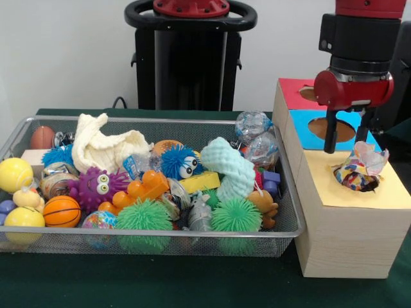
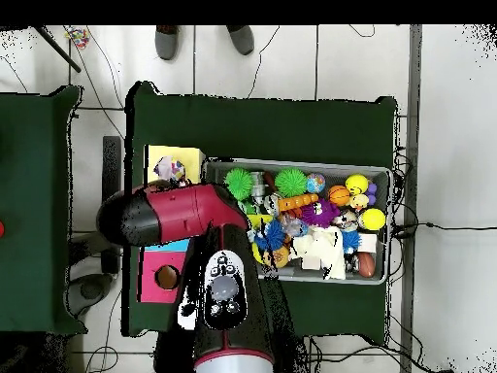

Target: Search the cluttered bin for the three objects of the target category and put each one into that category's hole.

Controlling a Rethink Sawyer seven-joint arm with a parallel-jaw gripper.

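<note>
Sitting half in the hole of the yellow section (image 1: pixel 372 192) of the wooden box (image 1: pixel 347 237), the crinkled multicoloured toy (image 1: pixel 359 170) looks to me like one of the target things, lodged at the opening rather than dropped through. Its darker patterned end is down in the hole and its pale, petal-like flaps stand up and lean to the picture's right in the front view, so I judge its long axis to run slantwise, low left to high right; from overhead it shows only as a small speckled blob (image 2: pixel 171 171) on the yellow patch. My pincer (image 1: pixel 347 131) hangs just above and a little to its left, fingers (image 1: pixel 331 131) parted and pointing straight down, gripping nothing, apart from the toy. I take it the toy sits there because that hole is its category's; the flaps may be what catch on the rim. Behind it lie the blue section (image 1: pixel 302 125) and the red section (image 1: pixel 292 93), each with its own hole. The mesh bin (image 1: pixel 160 234) of mixed toys stands just beside the box on the green table (image 1: pixel 192 282).
</note>
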